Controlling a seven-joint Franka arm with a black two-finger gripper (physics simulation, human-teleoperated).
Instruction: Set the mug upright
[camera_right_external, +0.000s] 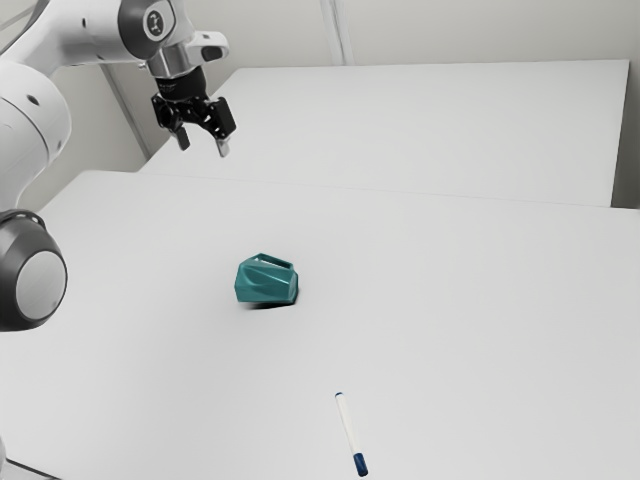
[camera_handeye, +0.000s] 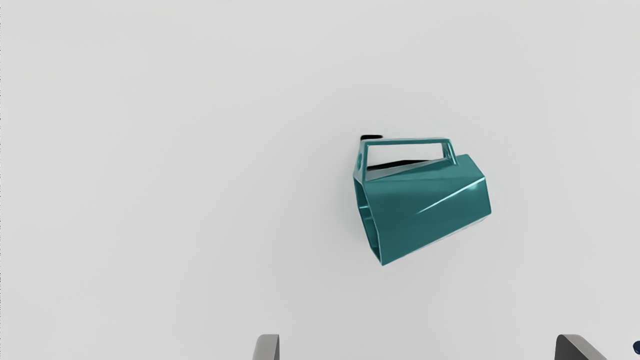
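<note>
The black gripper (camera_right_external: 203, 146) hangs high above the table at the exterior view's upper left, well apart from the mug. A teal faceted mug (camera_right_external: 266, 282) lies on its side on the white table, its handle on the upper side in that view. In the wrist view the mug (camera_handeye: 425, 200) shows its open mouth at one end and its flat base at the other, with the handle along one side. Wide apart stand the two fingertips of the gripper (camera_handeye: 417, 345), with nothing held between them.
On the white table (camera_right_external: 180, 390), a white marker with a blue cap (camera_right_external: 349, 430) lies nearer the exterior view's bottom edge than the mug. Behind, a second white surface (camera_right_external: 420, 130) stretches toward the wall. A bit of dark blue (camera_handeye: 637, 347) shows beside one fingertip in the wrist view.
</note>
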